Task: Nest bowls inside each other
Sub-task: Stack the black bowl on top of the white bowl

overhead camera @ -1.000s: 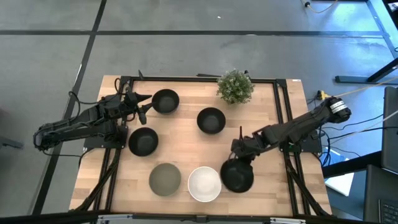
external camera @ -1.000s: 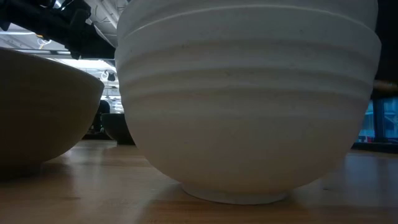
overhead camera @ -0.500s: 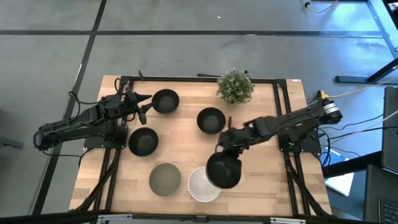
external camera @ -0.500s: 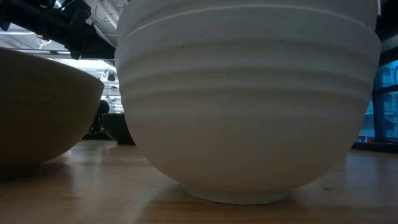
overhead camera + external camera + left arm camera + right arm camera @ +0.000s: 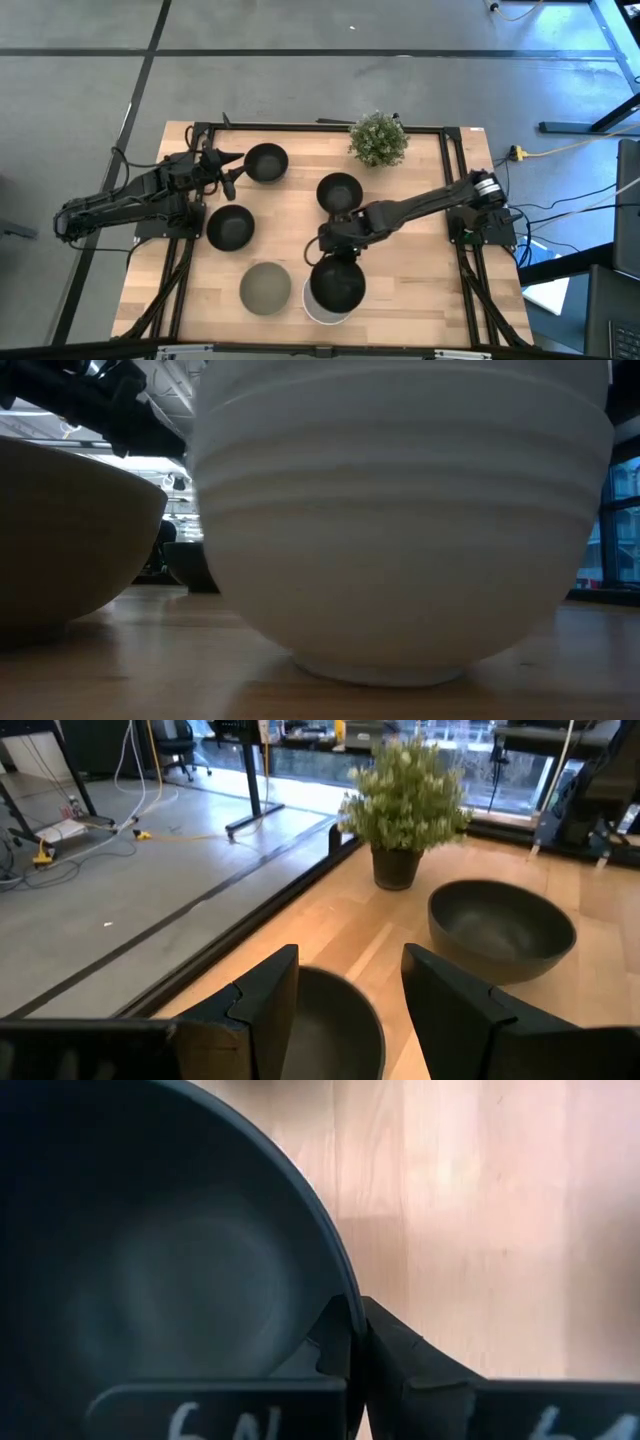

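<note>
In the high view, my right gripper point(image 5: 335, 244) reaches in from the right and is shut on a black bowl point(image 5: 337, 285). That bowl covers most of a white bowl point(image 5: 310, 306) at the near edge. The white bowl point(image 5: 400, 530) fills the low view. A grey-olive bowl point(image 5: 265, 288) stands to its left. Three more black bowls stand on the table point(image 5: 265, 162), point(image 5: 339, 192), point(image 5: 230, 227). My left gripper point(image 5: 233, 172) waits open beside the far-left black bowl point(image 5: 340, 1020). My right gripper pinches the black bowl's rim point(image 5: 347, 1295) on its far side, one finger inside the bowl and one outside. The fingers come slanting down from the table's far right. The bowl stays upright over the white bowl; whether it rests in it cannot be told.
A small green potted plant point(image 5: 378, 138) stands at the far edge, right of centre. A dark frame point(image 5: 300, 127) runs around the tabletop. Bare wood lies at the near right corner point(image 5: 430, 290) and between the bowls in the middle.
My right gripper has carried the black bowl from the near right part of the table toward the left edge. It now stands over the white bowl instead of beside it. The right arm has stretched out across the table.
</note>
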